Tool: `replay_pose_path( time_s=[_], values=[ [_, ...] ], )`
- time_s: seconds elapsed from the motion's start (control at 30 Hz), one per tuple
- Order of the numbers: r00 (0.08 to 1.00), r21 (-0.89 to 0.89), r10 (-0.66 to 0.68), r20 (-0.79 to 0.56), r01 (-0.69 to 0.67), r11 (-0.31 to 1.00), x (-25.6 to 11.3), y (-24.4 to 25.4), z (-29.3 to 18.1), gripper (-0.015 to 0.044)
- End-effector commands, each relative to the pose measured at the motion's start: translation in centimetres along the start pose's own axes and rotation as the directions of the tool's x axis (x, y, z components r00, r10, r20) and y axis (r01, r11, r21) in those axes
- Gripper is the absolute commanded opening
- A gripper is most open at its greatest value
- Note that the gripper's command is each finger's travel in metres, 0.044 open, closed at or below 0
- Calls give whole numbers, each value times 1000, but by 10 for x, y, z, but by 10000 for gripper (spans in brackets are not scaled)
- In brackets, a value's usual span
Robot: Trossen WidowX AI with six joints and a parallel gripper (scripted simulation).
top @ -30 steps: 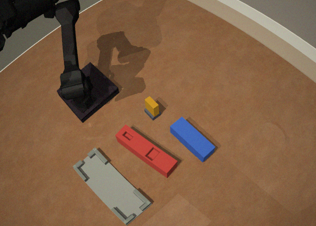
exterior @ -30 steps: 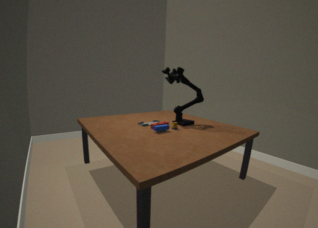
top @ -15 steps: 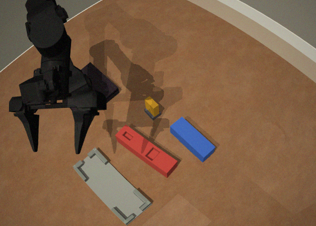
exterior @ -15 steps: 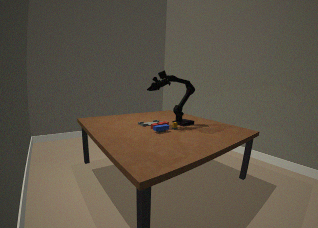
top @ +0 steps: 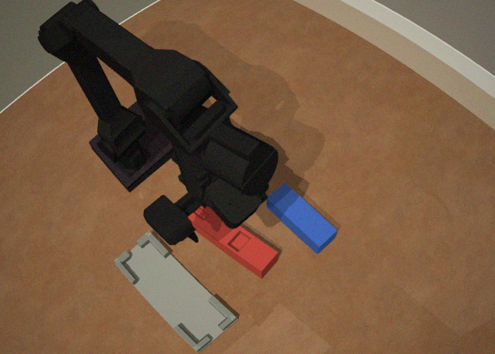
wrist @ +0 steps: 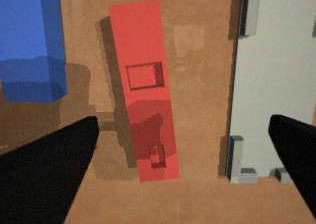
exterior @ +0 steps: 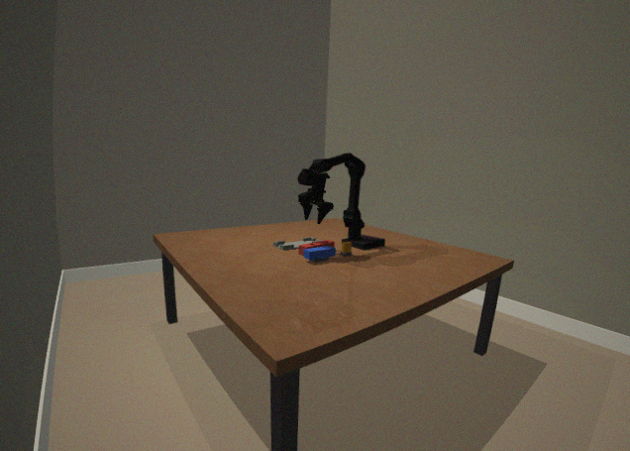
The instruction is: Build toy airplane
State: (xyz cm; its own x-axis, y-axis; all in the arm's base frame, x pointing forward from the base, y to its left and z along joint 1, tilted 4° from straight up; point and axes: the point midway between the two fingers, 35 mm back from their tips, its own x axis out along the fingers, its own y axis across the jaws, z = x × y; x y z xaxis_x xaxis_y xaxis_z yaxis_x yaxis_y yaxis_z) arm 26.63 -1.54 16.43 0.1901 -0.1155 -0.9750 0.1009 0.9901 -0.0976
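Note:
The red fuselage (top: 261, 249) (exterior: 316, 246) (wrist: 137, 33) lies on the table between the jig and the blue wing, both of its sockets empty and facing up. The blue wing (top: 306, 221) (exterior: 319, 254) (wrist: 25, 31) lies on the table beside it. The grey cradle (top: 170, 285) (exterior: 297, 244) (wrist: 275, 76) is empty. The yellow tail fin (exterior: 346, 247) stands upright near the arm's base in the exterior view; the arm hides it in the top view. My gripper (exterior: 312, 221) (wrist: 181, 123) is open and empty, pointing down, high above the fuselage and cradle.
The arm's dark base plate (top: 130, 186) (exterior: 373, 242) stands behind the parts. The wooden table (top: 380, 261) (exterior: 244, 282) carries everything. The cradle has raised corner walls at both ends.

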Motion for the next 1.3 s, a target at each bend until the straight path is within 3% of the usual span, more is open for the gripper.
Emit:
replay_pose_path(
  time_s=[0.0,0.13,0.3,1.27],
  values=[
    [990,-97,44,-131,-57,994,11,22,-14,440],
    [990,-97,44,-131,-57,994,13,22,-14,440],
    [990,-97,43,-131,-56,994,61,24,-20,440],
    [990,-97,43,-131,-56,994,110,26,-26,440]
  ],
)
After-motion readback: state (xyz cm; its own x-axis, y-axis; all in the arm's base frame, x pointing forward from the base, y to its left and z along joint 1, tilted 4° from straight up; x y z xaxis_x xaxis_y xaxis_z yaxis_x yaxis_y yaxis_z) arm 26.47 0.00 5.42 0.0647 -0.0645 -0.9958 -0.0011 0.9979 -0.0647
